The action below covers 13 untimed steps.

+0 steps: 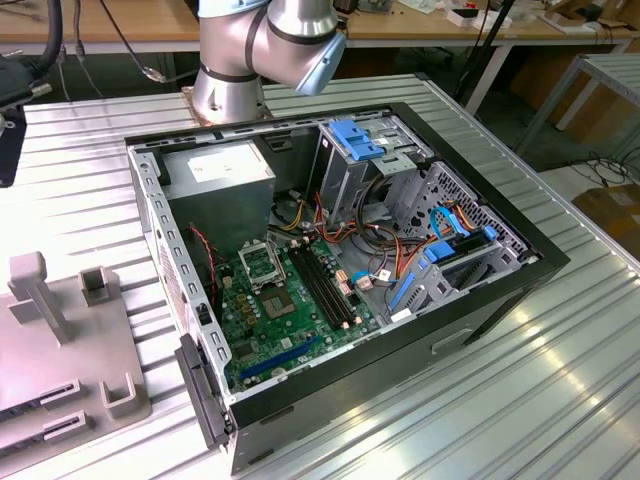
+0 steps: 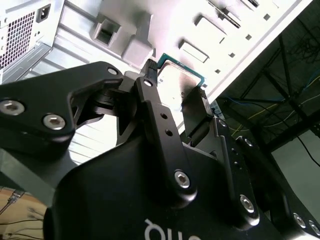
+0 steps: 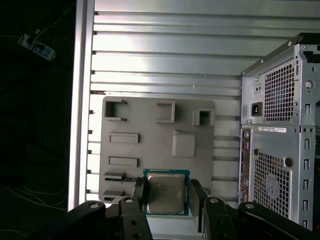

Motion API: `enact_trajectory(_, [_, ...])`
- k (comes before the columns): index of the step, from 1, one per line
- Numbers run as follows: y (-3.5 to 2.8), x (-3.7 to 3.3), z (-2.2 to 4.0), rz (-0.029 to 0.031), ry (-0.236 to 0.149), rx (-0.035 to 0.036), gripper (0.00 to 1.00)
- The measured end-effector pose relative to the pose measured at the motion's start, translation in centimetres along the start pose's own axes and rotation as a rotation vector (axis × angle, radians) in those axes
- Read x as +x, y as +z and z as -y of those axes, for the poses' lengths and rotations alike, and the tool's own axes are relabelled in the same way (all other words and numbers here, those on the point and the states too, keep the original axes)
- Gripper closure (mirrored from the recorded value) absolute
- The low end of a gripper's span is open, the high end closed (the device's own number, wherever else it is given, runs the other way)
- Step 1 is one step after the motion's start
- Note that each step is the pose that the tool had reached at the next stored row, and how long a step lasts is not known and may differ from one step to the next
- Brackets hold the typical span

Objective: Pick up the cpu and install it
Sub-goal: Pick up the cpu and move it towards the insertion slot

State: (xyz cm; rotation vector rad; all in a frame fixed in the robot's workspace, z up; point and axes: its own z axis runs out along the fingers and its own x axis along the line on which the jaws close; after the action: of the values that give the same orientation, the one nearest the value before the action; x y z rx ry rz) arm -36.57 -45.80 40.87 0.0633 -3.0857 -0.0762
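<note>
The cpu (image 3: 166, 192), a thin square chip with a silver-grey face and a green rim, sits between my two black fingers (image 3: 138, 200). My gripper (image 3: 167, 201) is shut on it and holds it above the grey fixture plate (image 3: 150, 155). In the second wrist view, the cpu (image 2: 176, 80) shows between the fingertips (image 2: 148, 80) of the gripper (image 2: 175, 86). In the exterior view, the open computer case (image 1: 500, 290) lies on the table. Its motherboard has a square metal-framed socket (image 1: 262, 262) with a dark centre.
The grey power-supply box (image 1: 222, 180) and black memory slots (image 1: 325, 285) flank the socket. Cables and blue drive brackets (image 1: 440, 260) fill the case's right side. The fixture plate (image 1: 60, 340) lies at the exterior view's left. The arm's base (image 1: 235, 80) stands behind the case.
</note>
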Motion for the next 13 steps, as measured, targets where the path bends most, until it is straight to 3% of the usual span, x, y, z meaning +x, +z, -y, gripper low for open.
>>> enact_trajectory(13, [-0.11, -2.02, 0.08, 0.0000, 0.000, 0.0000, 0.55])
